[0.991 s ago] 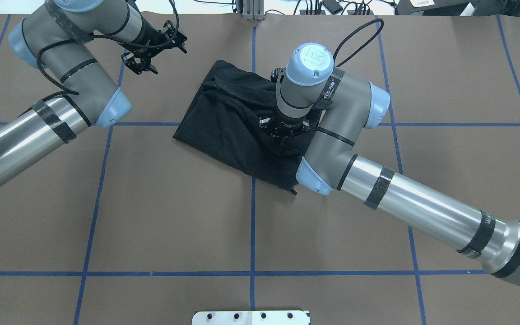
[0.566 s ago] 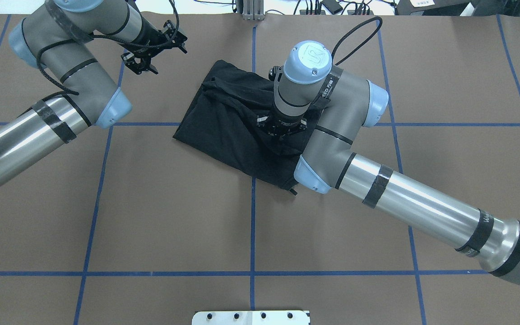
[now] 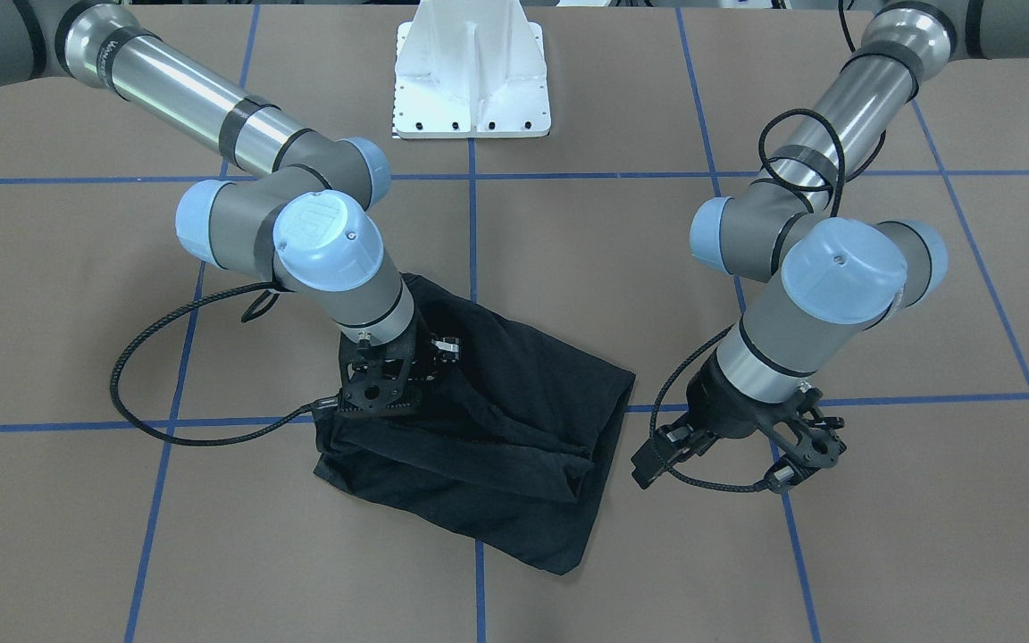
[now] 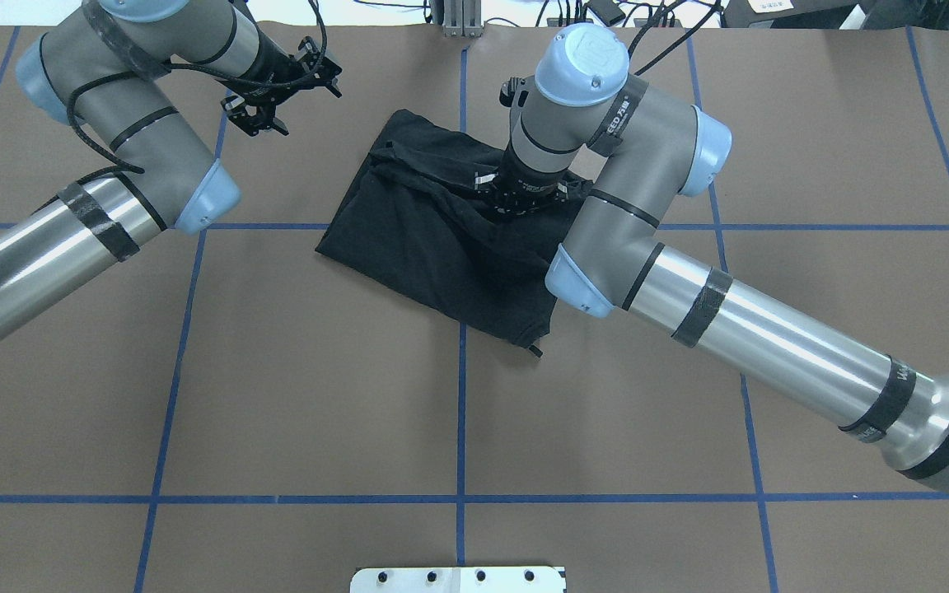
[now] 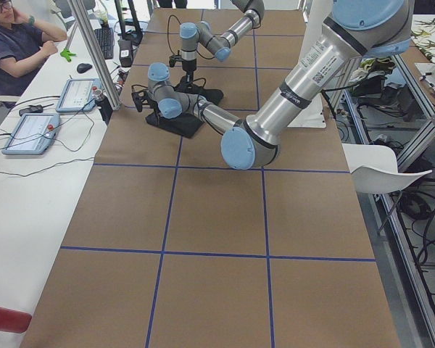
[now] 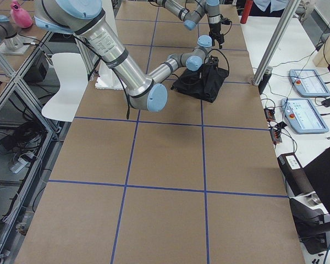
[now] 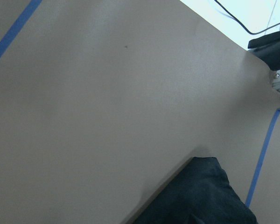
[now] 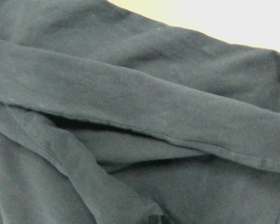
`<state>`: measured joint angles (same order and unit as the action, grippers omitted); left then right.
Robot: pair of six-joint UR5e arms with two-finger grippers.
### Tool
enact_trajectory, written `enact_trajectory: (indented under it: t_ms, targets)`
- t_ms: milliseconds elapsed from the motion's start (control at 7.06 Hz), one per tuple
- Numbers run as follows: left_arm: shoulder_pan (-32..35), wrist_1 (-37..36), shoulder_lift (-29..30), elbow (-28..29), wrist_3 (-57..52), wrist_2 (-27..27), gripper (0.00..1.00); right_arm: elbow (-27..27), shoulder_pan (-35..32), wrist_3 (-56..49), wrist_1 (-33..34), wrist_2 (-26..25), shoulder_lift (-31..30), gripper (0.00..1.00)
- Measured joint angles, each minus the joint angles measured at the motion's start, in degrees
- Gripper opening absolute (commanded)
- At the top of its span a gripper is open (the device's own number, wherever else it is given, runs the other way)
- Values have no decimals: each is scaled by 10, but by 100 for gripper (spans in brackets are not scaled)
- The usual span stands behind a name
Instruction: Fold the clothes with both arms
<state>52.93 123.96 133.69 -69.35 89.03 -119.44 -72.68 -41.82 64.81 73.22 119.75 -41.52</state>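
Note:
The black T-shirt (image 4: 417,239) lies folded in a rough, slanted rectangle at the table's middle, plain black side up, with a raised fold ridge across it. It also shows in the front view (image 3: 514,446). My right gripper (image 4: 516,206) points straight down onto the shirt's far right part, also seen in the front view (image 3: 376,397). Its fingers are shut. The right wrist view shows folds of the shirt (image 8: 140,112) and a bright strip beyond its edge. My left gripper (image 4: 285,99) hovers open and empty left of the shirt; the left wrist view catches a shirt corner (image 7: 200,196).
The brown table cover carries a grid of blue tape lines (image 4: 461,412). The white pedestal base (image 3: 472,80) stands at the robot's side. Cables and a metal post (image 4: 458,16) line the far edge. An operator (image 5: 14,36) sits beyond it.
My right arm has moved toward the table's far side, its gripper shifting over the shirt from the middle to the far part. The shirt's outline is nearly unchanged. The left arm has stayed still.

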Motion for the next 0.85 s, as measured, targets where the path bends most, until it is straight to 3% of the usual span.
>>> enact_trajectory:
  t_ms: [566,708,850]
  targets:
    - [1,0,0,-3,3,1,100,21,-48,-2,3,0,-7,0]
    - [1,0,0,-3,4,1,100,30,-52,-2,2,0,-7,7]
    - [1,0,0,-4,4,1,100,31,-50,-1,1,1,-4,35]
